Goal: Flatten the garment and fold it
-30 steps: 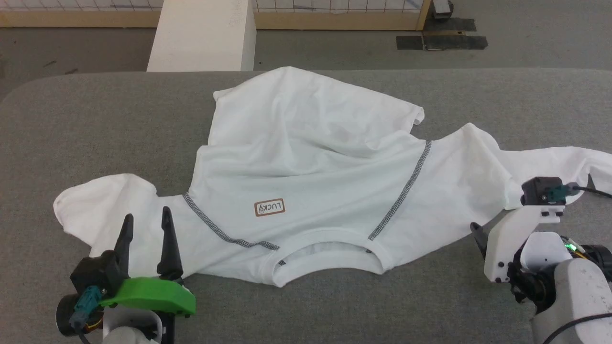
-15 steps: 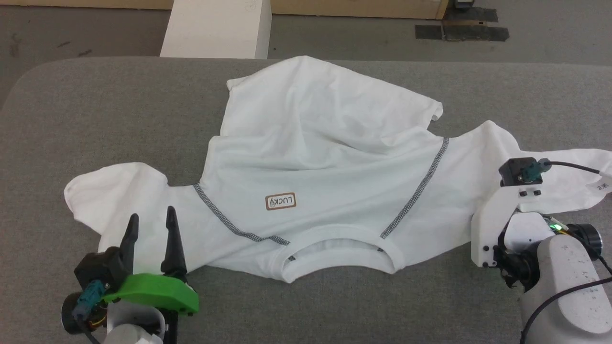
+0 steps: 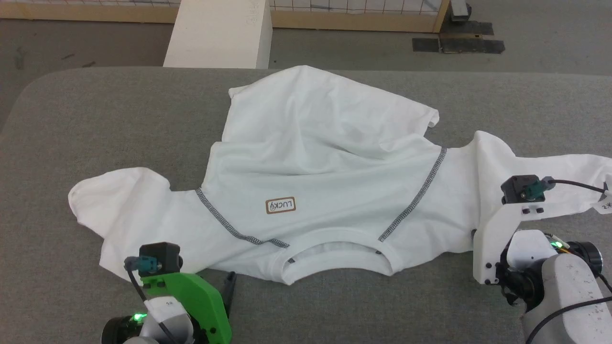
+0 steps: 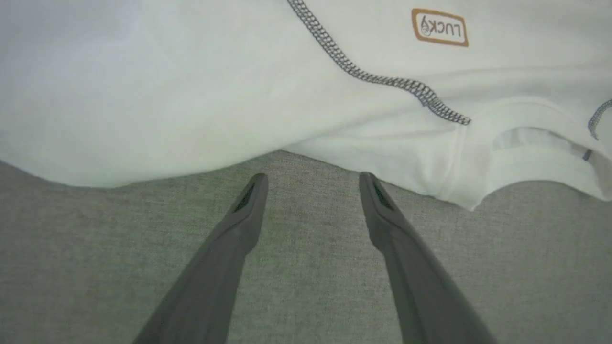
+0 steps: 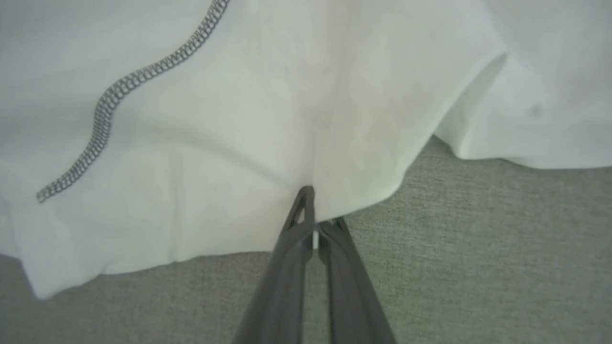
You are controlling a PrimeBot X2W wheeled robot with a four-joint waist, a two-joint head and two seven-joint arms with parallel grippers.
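Sprawling rumpled across the grey worktop, the garment is lying before a white box; the left tool is gaping just beside it, the right tool pinching its edge.

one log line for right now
shirt: spread, wrinkled | right tool: shut on shirt edge | left tool: open, at shirt edge, not gripping

- Left pincer low at the near left, fingers spread wide, tips pointing forward.
- Right pincer at the near right, fingers pinched together on the shirt edge.
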